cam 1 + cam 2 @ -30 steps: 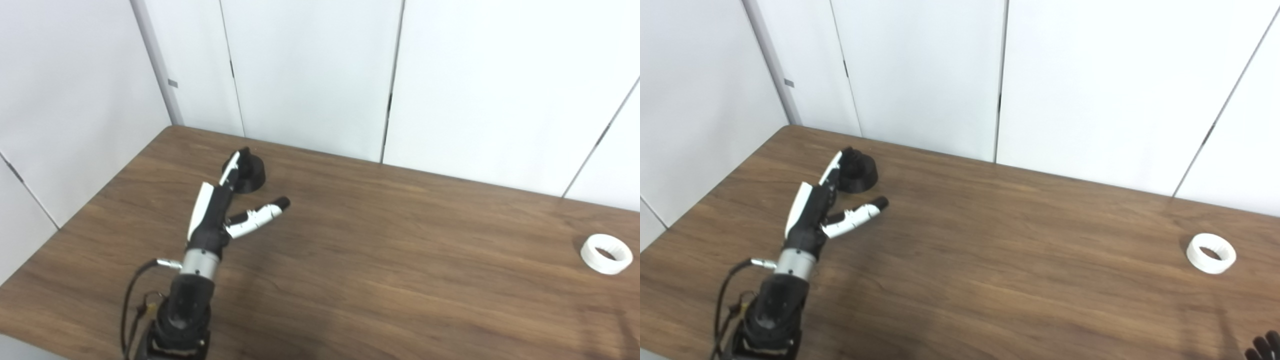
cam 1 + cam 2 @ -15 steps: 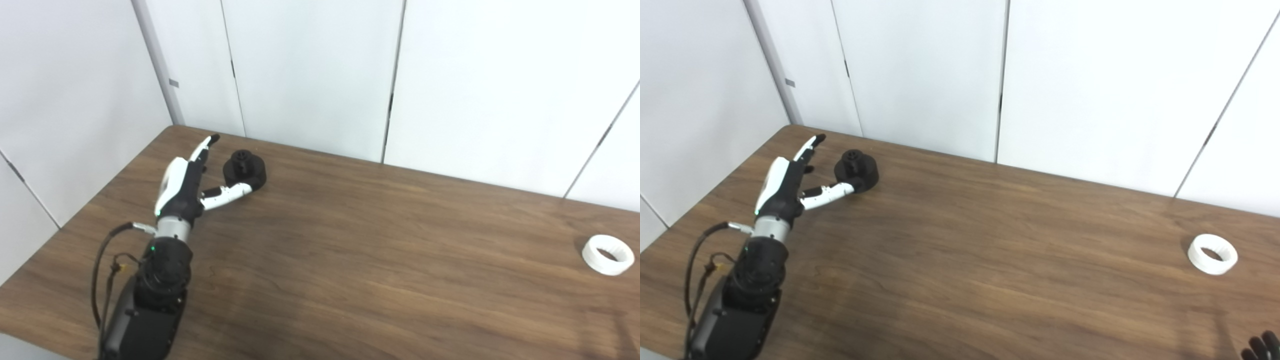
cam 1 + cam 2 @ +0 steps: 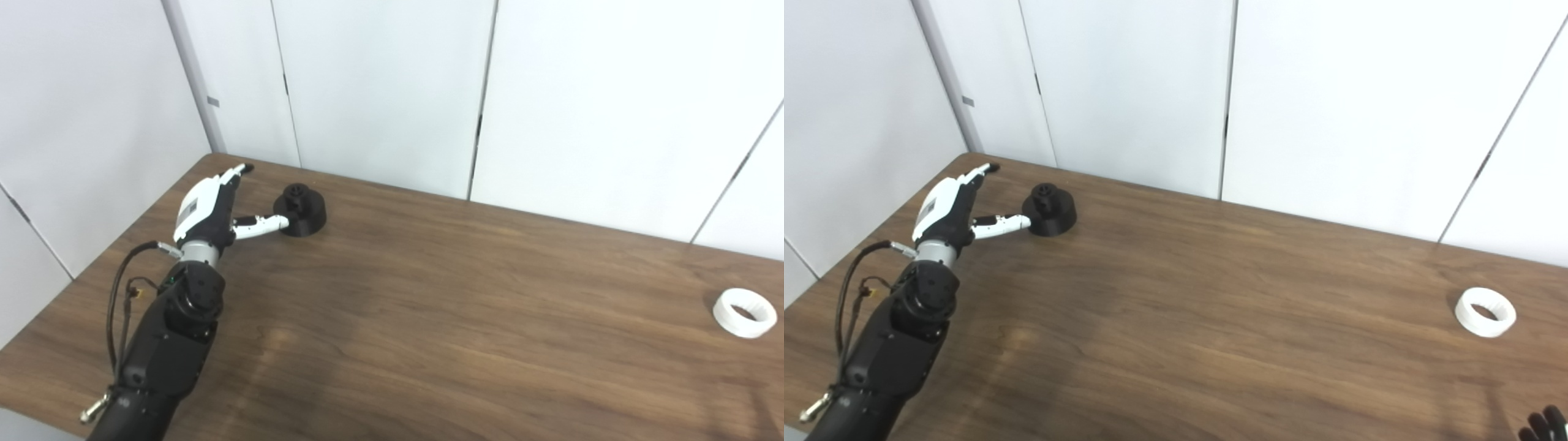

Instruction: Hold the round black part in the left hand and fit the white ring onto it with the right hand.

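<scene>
The round black part (image 3: 300,210) stands on the wooden table (image 3: 429,318) at the far left, near the back edge. My left hand (image 3: 211,208) is open just left of it, fingers stretched toward the back corner and thumb reaching to the part's near side. It holds nothing. The white ring (image 3: 744,312) lies flat at the far right of the table. Of my right hand only dark fingertips (image 3: 1542,424) show at the bottom right corner of the right eye view, well in front of the ring; I cannot tell whether it is open.
White wall panels (image 3: 380,92) close the table's back and left sides. The left arm (image 3: 165,343) with its black cable lies over the table's front left area.
My left hand has moved left and toward the back, from in front of the black part to its left side. The part and the ring have not moved.
</scene>
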